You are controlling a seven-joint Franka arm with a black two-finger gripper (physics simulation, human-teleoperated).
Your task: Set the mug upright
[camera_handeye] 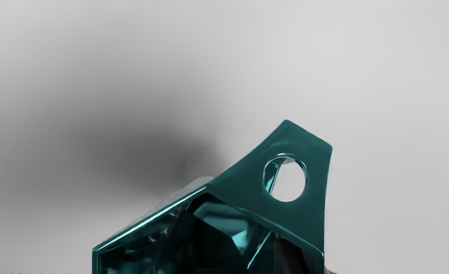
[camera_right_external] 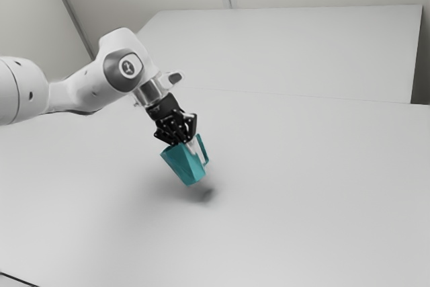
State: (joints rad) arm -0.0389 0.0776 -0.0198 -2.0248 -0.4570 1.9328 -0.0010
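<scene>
One faceted teal mug (camera_right_external: 183, 165) hangs tilted above the bench (camera_right_external: 302, 199), lower left of centre in the exterior view; fingers (camera_right_external: 177, 127) clamp its wall.

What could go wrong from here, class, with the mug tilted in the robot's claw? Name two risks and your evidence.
The mug leans well off upright above the table, its shadow beneath; let go like this, it could land on a bottom edge and topple.
The claw seems to pinch just one wall at the rim, so the mug might pivot or slip as it touches down.
</scene>
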